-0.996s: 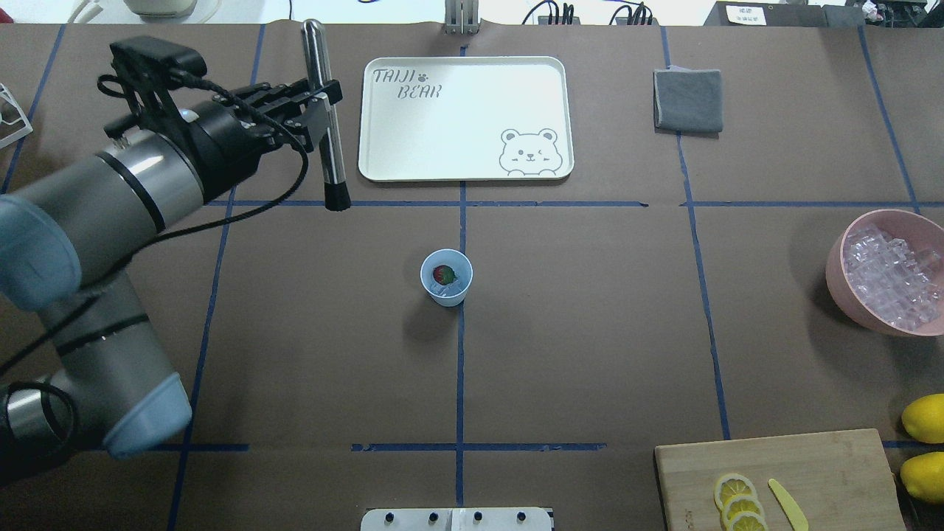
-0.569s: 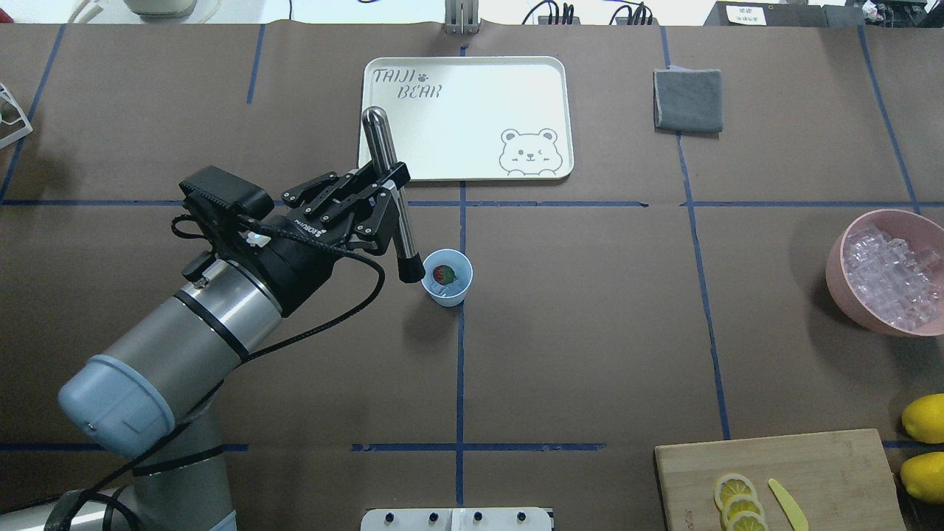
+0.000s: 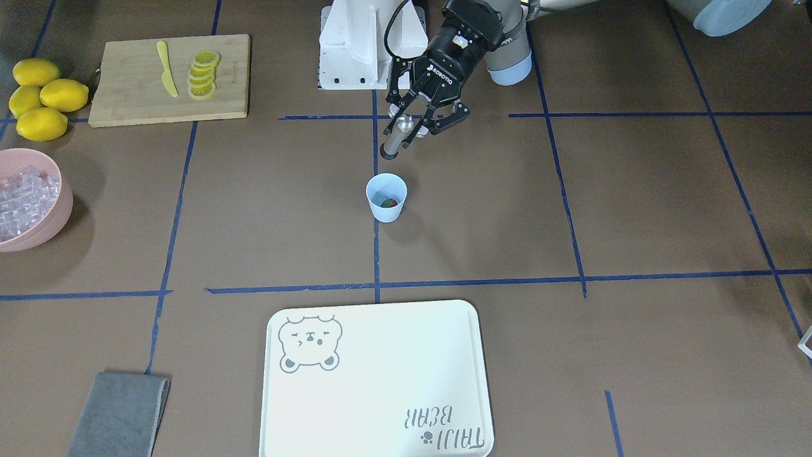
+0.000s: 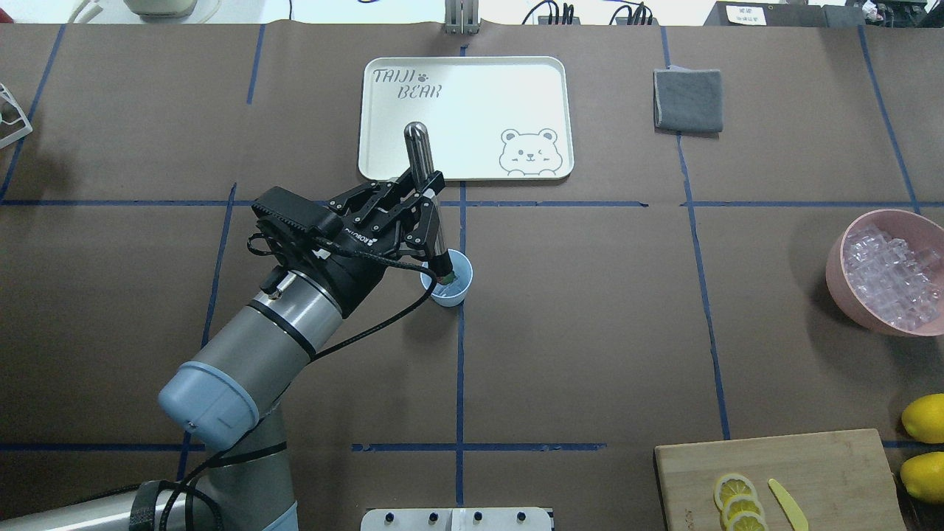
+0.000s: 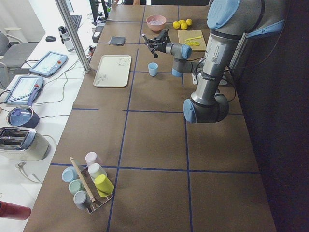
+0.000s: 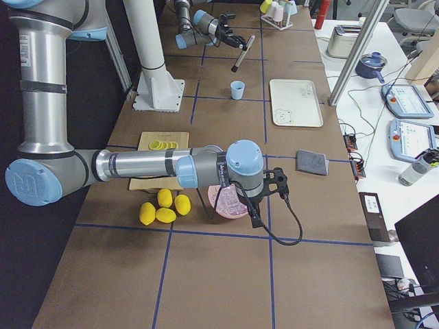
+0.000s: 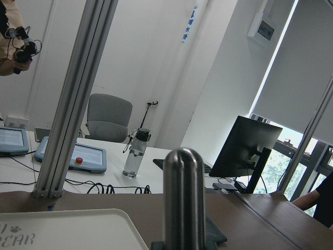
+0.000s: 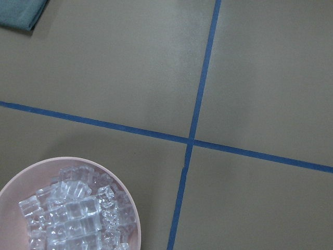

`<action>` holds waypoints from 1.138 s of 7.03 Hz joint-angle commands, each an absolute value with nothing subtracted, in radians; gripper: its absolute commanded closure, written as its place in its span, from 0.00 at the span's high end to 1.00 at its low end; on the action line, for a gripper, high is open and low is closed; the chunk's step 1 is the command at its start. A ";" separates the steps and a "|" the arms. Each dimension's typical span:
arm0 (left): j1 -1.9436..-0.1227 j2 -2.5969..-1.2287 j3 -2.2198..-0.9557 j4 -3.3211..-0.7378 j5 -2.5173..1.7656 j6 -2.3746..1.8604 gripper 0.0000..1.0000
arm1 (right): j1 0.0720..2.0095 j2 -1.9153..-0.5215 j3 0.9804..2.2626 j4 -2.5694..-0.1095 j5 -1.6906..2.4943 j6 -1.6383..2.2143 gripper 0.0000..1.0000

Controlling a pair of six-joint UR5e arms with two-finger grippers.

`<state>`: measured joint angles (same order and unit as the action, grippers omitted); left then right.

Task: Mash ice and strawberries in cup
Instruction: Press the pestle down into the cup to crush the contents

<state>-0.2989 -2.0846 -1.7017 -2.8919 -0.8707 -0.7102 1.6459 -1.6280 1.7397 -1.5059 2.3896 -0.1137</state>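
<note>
My left fingers (image 4: 419, 228) clamp a tilted steel muddler (image 4: 422, 158), its dark tip over the small light blue cup (image 3: 386, 212) just below them on the table, a red strawberry (image 3: 389, 203) showing inside, ice indistinct; my right fingers are wide open.

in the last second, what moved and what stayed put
The left gripper, shut on the metal masher throughout, swung from the table's far left in to the middle. The masher's dark tip now hangs over the cup, not yet in it. The cup, the strawberry inside, the tray and the pink bowl have not moved.
</note>
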 commanded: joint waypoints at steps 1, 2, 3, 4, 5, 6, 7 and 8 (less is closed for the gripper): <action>-0.325 -2.100 -1.654 -2.913 -0.864 -0.703 0.00 | 1.646 -1.629 1.730 -1.509 2.393 -0.112 1.00; -0.325 -2.102 -1.626 -2.931 -0.853 -0.681 0.00 | 1.646 -1.629 1.730 -1.514 2.393 -0.112 0.99; -0.324 -2.106 -1.584 -2.972 -0.794 -0.666 0.00 | 1.646 -1.628 1.730 -1.529 2.393 -0.110 0.99; -0.322 -2.140 -1.545 -2.987 -0.776 -0.666 0.00 | 1.646 -1.628 1.730 -1.531 2.393 -0.110 1.00; -0.318 -2.149 -1.526 -2.997 -0.766 -0.666 0.00 | 1.646 -1.628 1.730 -1.531 2.395 -0.110 1.00; -0.308 -2.149 -1.514 -3.014 -0.762 -0.666 0.00 | 1.646 -1.628 1.730 -1.531 2.393 -0.110 1.00; -0.296 -2.149 -1.506 -3.016 -0.746 -0.666 0.00 | 1.646 -1.628 1.730 -1.532 2.393 -0.110 1.00; -0.273 -2.149 -1.497 -3.016 -0.741 -0.666 0.00 | 1.646 -1.628 1.730 -1.531 2.395 -0.110 1.00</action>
<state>-0.2949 -2.1484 -1.5086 -3.0130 -0.7505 -0.6658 1.6460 -1.6276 1.7303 -1.5315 2.3934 -0.1105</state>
